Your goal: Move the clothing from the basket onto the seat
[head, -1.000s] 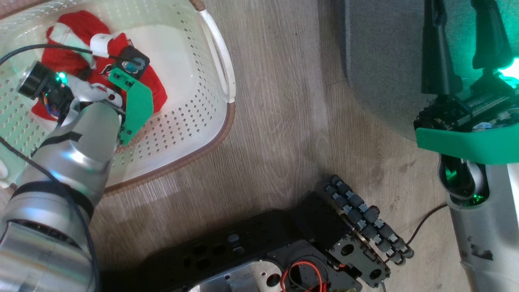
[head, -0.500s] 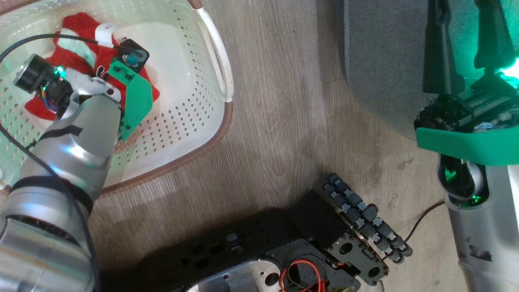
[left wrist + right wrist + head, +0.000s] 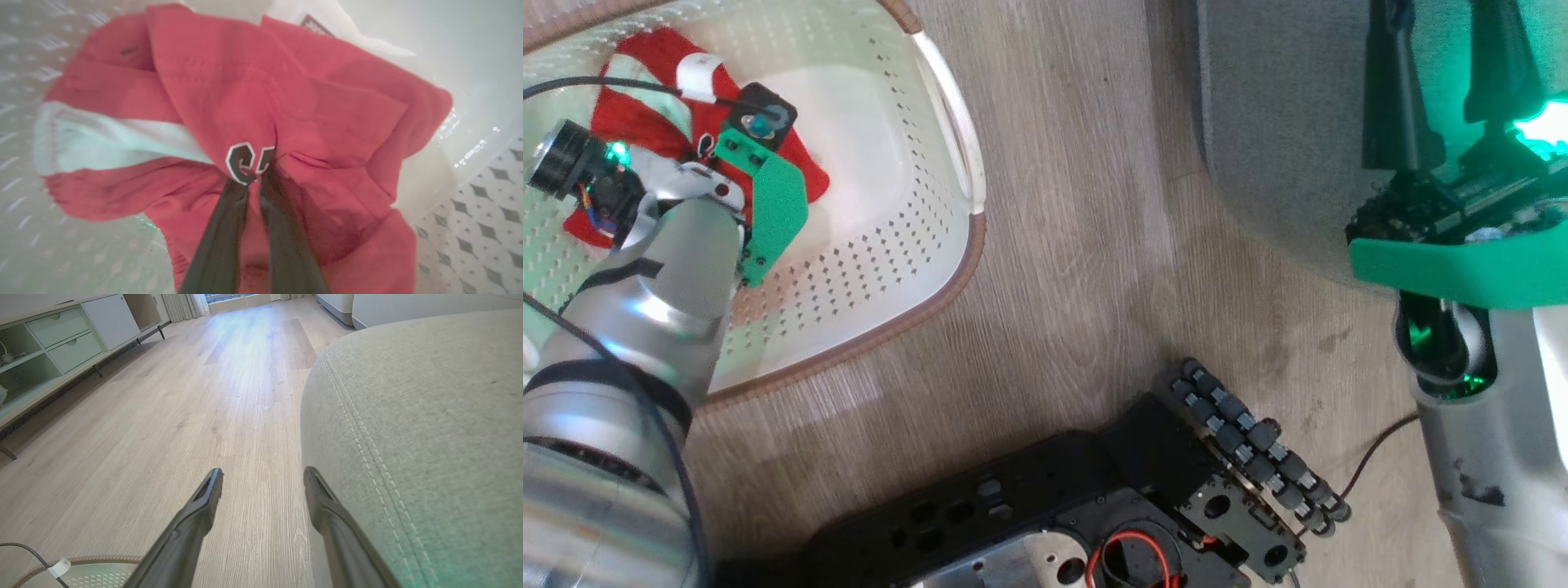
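Left pincer (image 3: pixel 256 177), pinched on red clothing (image 3: pixel 286 102) inside basket (image 3: pixel 882 245), evidently for lifting out; right pincer (image 3: pixel 263 473), wide, empty, beside seat (image 3: pixel 429 416).

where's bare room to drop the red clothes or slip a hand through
Free: the seat top beside the right pincer; the floor strip between basket and seat. Crowded: the basket's left end, where the left pincer grips the clothing.

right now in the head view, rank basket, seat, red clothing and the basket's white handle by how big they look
1. basket
2. seat; both run off the picture, so their order is unsure
3. clothing, partly hidden by the left arm
4. white handle
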You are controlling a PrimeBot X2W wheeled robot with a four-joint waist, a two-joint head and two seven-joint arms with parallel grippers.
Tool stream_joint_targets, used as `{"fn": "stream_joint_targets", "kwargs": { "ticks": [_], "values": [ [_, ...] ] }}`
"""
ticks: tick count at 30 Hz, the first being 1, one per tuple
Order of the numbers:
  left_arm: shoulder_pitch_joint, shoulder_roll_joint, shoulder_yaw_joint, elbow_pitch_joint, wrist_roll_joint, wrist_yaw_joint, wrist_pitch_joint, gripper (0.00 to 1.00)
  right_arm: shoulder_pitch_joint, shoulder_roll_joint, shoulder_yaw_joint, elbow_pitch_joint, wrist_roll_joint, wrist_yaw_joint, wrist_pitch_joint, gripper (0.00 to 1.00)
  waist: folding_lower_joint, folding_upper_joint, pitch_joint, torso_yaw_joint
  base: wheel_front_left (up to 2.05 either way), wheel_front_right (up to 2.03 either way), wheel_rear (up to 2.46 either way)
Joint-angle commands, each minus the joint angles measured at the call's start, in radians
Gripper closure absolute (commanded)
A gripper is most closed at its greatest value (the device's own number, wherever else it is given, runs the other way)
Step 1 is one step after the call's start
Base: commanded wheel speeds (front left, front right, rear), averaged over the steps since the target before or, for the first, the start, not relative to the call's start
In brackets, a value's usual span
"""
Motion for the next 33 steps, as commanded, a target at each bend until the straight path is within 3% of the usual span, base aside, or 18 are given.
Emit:
{"fn": "stream_joint_targets", "kwargs": {
  "ticks": [1,9,15,23,28,33],
  "values": [
    [0.032,0.022,0.012,-0.008,-0.007,0.013,-0.021,1.0,0.029,0.005,0.006,-0.019,0.007,0.0,0.001,0.0,-0.0001,0.0,-0.013,-0.001,0.0,0.0,0.0],
    [0.079,-0.04,0.039,-0.008,-0.063,0.016,-0.151,1.0,0.032,-0.028,-0.017,0.012,-0.007,0.0,0.001,0.0,-0.0001,0.0,-0.144,0.072,0.0,0.0,0.0],
    [0.137,-0.089,0.054,-0.009,-0.106,0.016,-0.292,1.0,0.074,-0.061,-0.045,0.028,-0.019,0.0,0.001,0.0,-0.0001,0.0,-0.306,0.149,0.0,0.0,0.0],
    [0.239,-0.12,0.095,-0.019,-0.184,0.026,-0.434,1.0,0.134,-0.083,-0.062,0.05,-0.022,0.0,0.001,0.0,-0.0001,0.0,-0.482,0.206,0.0,0.0,0.0],
    [0.271,-0.125,0.089,-0.059,-0.2,0.013,-0.459,1.0,0.18,-0.091,-0.062,0.064,-0.025,0.0,0.001,0.0,-0.0001,0.0,-0.578,0.239,0.0,0.0,0.0],
    [0.337,-0.127,0.096,-0.163,-0.216,0.032,-0.462,1.0,0.224,-0.091,-0.07,0.077,-0.027,0.0,0.001,0.0,-0.0001,0.0,-0.675,0.27,0.0,0.0,0.0]
  ]
}}
